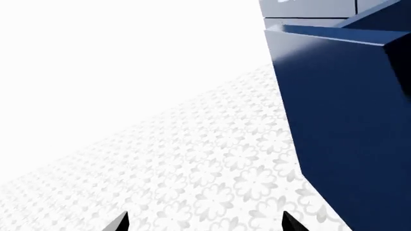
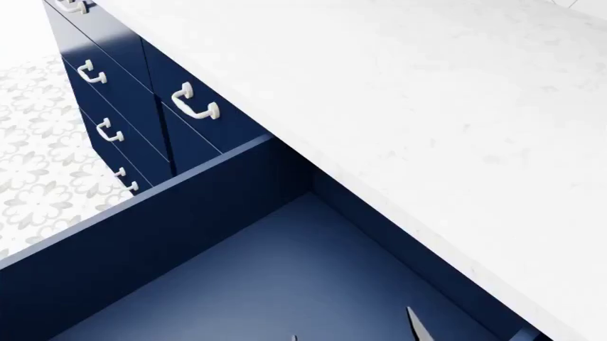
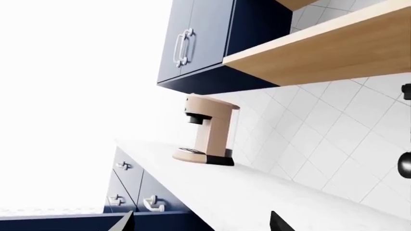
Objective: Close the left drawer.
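Note:
The left drawer (image 2: pixel 142 249) stands pulled far out from under the white counter (image 2: pixel 427 106). It is a wide navy box with a paler slate-blue inner floor (image 2: pixel 284 284). Its handle is out of view. In the left wrist view a navy outer wall of the drawer (image 1: pixel 347 125) stands beside my left gripper (image 1: pixel 205 224), which is open, empty and over the patterned floor. My right gripper (image 3: pixel 202 224) is open and empty, with the drawer's rim (image 3: pixel 57 222) just past it. A grey fingertip (image 2: pixel 411 323) shows over the drawer's floor in the head view.
Narrower stacked navy drawers (image 2: pixel 104 85) with small white handles stand beside the open drawer. A tan coffee machine (image 3: pixel 207 130) sits on the counter (image 3: pixel 257 192) under a wooden shelf (image 3: pixel 321 53) and tall navy cabinets (image 3: pixel 205 38). The floor is pale patterned tile (image 1: pixel 192 163).

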{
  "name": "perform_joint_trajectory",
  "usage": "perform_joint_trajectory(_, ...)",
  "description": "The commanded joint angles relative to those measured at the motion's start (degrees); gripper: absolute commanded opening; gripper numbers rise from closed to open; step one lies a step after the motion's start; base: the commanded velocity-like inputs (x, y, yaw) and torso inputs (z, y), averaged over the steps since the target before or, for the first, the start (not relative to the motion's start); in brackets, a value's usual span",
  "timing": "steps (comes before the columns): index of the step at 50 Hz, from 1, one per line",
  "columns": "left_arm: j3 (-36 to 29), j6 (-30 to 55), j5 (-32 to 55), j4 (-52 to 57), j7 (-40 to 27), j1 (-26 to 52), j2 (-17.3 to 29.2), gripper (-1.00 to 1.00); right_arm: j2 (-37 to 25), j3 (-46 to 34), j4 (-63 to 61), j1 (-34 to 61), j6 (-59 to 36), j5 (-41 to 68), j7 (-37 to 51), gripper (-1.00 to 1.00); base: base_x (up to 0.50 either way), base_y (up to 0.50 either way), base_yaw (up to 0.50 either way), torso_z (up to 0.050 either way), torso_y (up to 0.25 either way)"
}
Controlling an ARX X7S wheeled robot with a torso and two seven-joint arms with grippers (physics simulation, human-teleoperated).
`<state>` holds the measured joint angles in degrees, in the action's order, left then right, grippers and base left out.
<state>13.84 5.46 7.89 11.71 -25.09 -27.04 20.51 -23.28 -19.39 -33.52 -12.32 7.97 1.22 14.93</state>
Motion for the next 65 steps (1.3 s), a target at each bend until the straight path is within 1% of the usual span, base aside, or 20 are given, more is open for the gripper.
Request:
perform_joint_trajectory(1,-2.2,2.8,-0.4,1.7,1.0,2.0,1.1,1.0,-0.2,0.0,0.3,-0.1,0.2,0.2,0.3,1.0,0.0,0.0,0.0,0.0,0.0)
perform_joint_trajectory(11,-6.0,4.6,-0.8,2.0,3.1,6.1,2.0,1.0,-0.5,0.5,-0.8,-0.3,-0.5,0.3,0.9,1.0,0.0,0.0,0.0,0.0,0.0)
perform_joint_trajectory(17,-8.9,4.0,-1.1,-0.3,4.8,9.3,1.7,1.0,-0.3,0.1,-1.0,0.2,-1.1,0.2,0.7,1.0,0.0,0.0,0.0,0.0,0.0)
perform_joint_trajectory(27,-11.8,3.4,-1.8,-3.2,6.3,13.0,1.7,1.0,-0.5,-0.1,-0.7,0.4,-0.9,0.5,0.7,1.0,0.0,0.0,0.0,0.0,0.0)
perform_joint_trajectory(38,-14.9,4.6,-2.8,-5.2,8.4,18.0,2.4,1.0,-0.7,0.0,-0.8,0.4,-1.0,0.6,0.9,1.0,0.0,0.0,0.0,0.0,0.0)
perform_joint_trajectory(55,-19.8,1.2,-3.6,-15.9,12.0,28.1,0.9,1.0,-0.9,-0.1,-0.9,1.5,-1.9,0.9,0.9,1.0,0.0,0.0,0.0,0.0,0.0)
perform_joint_trajectory(59,-20.1,0.5,-3.3,-18.1,12.5,29.3,0.4,1.0,-0.9,-0.1,-0.9,1.7,-2.1,1.0,0.9,1.0,0.0,0.0,0.0,0.0,0.0)
perform_joint_trajectory(65,-21.1,0.7,-3.5,-17.8,13.1,30.1,0.3,1.0,-0.8,-0.2,-0.7,2.2,-2.5,1.1,1.0,1.0,0.0,0.0,0.0,0.0,0.0)
